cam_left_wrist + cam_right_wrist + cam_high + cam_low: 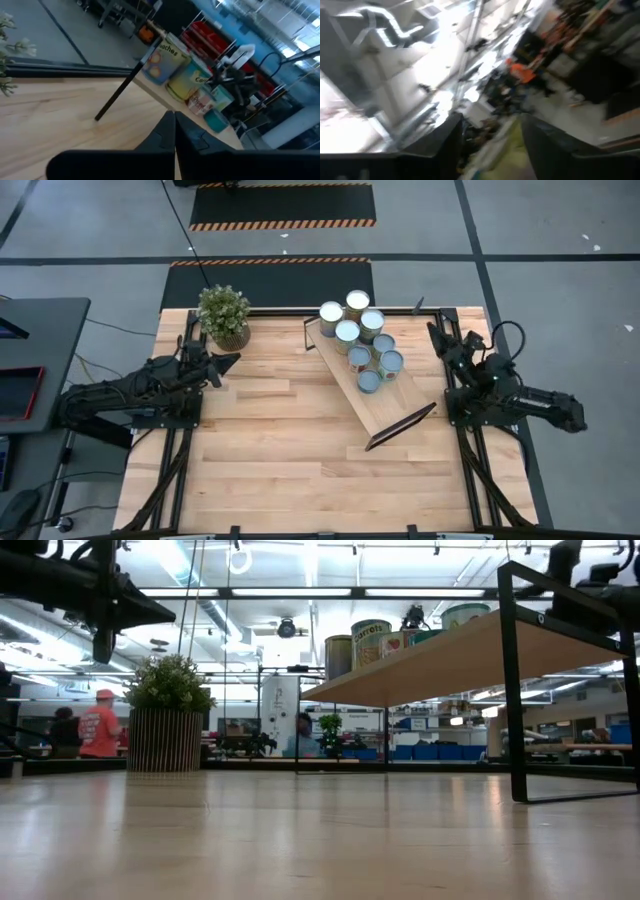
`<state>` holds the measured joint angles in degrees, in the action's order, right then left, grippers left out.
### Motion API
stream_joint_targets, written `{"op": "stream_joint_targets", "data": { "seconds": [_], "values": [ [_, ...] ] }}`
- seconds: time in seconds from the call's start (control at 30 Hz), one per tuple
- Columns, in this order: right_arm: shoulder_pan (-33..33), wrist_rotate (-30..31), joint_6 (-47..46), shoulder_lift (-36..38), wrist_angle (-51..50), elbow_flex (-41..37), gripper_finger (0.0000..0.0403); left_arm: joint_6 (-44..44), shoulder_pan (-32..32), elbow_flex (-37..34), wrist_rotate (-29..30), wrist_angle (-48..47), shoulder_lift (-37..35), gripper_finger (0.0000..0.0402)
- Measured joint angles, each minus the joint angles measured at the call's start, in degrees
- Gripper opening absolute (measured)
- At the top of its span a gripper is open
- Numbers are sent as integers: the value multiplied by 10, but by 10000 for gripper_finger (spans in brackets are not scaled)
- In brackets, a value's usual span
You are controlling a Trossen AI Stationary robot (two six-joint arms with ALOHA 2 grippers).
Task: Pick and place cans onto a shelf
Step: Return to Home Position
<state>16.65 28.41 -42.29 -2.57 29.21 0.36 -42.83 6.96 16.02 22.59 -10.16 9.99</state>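
Several small cans (359, 340), cream-topped and blue-grey, stand upright in a cluster on the far half of the light-wood shelf (400, 400). The shelf lies slantwise across the table's far right and stands on its black end brackets (402, 426). The cans also show in the left wrist view (186, 77) and the low view (370, 640). My left gripper (232, 360) is shut and empty beside the potted plant, pointing at the shelf, and shows in its wrist view (175, 122). My right gripper (434, 330) is open and empty, right of the shelf's far end, and shows in its wrist view (490, 130).
A potted plant (223, 315) stands at the table's far left, close to my left gripper. The bare wooden tabletop (290, 460) stretches across the near half. People show in the room beyond the table (98, 725).
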Motion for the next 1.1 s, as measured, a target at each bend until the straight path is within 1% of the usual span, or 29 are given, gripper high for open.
{"op": "stream_joint_targets", "data": {
  "seconds": [0.07, 0.17, 0.27, 0.33, 0.43, 0.5, 0.57, 0.67, 0.77, 0.9, 0.97, 1.03, 1.1],
  "values": [
    [24, 10, -2, 0, -22, 0, 193, 0, 0, -19, 0, 29, -8, 4],
    [45, 31, 1, 0, -58, 0, 159, -5, -1, -71, -8, 113, -21, 4],
    [55, 87, 39, 0, -76, 0, 135, -22, -1, -121, -18, 197, -30, 4],
    [57, 139, 84, 0, -83, 0, 125, -38, -1, -146, -19, 228, -31, 4],
    [57, 216, 141, 0, -83, 0, 120, -58, -1, -154, -17, 232, -29, 4],
    [57, 254, 169, 0, -84, 0, 119, -56, -1, -154, -17, 230, -29, 4],
    [57, 278, 199, 0, -87, 0, 119, -56, -1, -154, -11, 231, -30, 4],
    [57, 290, 236, 0, -84, 0, 119, -44, -1, -154, 15, 221, -29, 4],
    [57, 290, 257, 0, -84, 0, 119, 11, -1, -154, 18, 202, -29, 4],
    [57, 290, 258, 0, -84, 0, 119, 146, -1, -155, 15, 146, -29, 4],
    [57, 290, 259, 0, -84, 0, 119, 200, -1, -154, 14, 144, -29, 5],
    [57, 290, 259, 0, -84, 0, 119, 234, -1, -154, 14, 143, -29, 5],
    [57, 290, 259, 0, -84, 0, 119, 243, -1, -154, 15, 145, -29, 5]
  ]
}}
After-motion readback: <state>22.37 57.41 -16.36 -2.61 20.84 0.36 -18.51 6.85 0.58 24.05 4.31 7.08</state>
